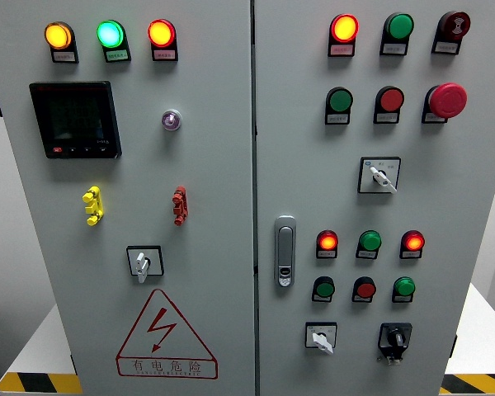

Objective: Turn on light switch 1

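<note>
The robot's body is out of the head view, from the upper left of the frame to the lower right, so its colours, shapes, cables, screws and markings cannot be told.

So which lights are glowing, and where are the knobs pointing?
Top-left orange lamp: lit.
Green lamp: lit.
Red lamp: lit.
Right door's top red lamp: lit.
Screen: dark.
Left door knob: pointing down.
Upper right knob: pointing lower right.
Door handle: flush, closed.
</note>
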Available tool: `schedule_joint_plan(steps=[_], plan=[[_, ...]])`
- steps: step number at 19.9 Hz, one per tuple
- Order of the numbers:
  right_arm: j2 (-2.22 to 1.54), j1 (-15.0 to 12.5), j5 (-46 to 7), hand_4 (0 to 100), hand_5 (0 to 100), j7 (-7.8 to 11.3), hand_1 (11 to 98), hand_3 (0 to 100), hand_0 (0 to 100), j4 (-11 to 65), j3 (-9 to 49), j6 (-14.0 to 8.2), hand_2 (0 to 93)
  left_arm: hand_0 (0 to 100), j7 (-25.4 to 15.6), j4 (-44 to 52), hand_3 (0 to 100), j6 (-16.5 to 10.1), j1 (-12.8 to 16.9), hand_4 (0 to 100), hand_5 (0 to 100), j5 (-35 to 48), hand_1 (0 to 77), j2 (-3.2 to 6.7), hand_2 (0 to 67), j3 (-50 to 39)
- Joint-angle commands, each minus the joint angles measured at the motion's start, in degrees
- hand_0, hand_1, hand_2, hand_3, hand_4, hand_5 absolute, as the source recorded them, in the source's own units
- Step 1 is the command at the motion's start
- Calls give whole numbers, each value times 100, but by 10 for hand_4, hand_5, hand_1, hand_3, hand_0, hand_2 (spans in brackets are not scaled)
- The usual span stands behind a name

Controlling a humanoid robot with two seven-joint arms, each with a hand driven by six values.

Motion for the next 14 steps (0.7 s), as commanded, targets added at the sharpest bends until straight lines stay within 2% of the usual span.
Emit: schedule_joint_plan(steps=[1, 4, 6, 8, 11, 12, 14], plan=[[0, 0, 0, 194, 105, 0, 198, 197, 0, 0, -1, 1, 0, 0, 15, -4, 0, 2, 0, 0, 0, 837, 0, -7, 0, -898], [0, 0, 0, 194, 105, 0, 195, 197, 0, 0, 8, -8, 0, 0, 59, -30, 0, -6, -9, 0, 0, 2803, 0, -7, 0, -3074], [0, 0, 0, 194, 105, 0, 195, 197, 0, 0, 8, 1, 0, 0, 59, -47, 0, -6, -9, 0, 0, 4543, 0, -7, 0, -4833], [-8, 0, 0, 194, 105, 0, 186, 197, 0, 0, -1, 1, 0, 0, 42, -65, 0, -15, -9, 0, 0, 5889, 0, -15, 0, -6082], [0, 0, 0, 194, 105, 0, 194, 197, 0, 0, -1, -8, 0, 0, 15, -179, 0, -33, -9, 0, 0, 7096, 0, -33, 0, -7491], [-8, 0, 0, 194, 105, 0, 195, 197, 0, 0, 8, -8, 0, 0, -2, -310, 0, -33, -9, 0, 0, 7491, 0, -33, 0, -7938], [0, 0, 0, 194, 105, 0, 196, 197, 0, 0, -1, -8, 0, 0, -46, -591, 0, -59, 26, 0, 0, 8029, 0, -24, 0, -8599]])
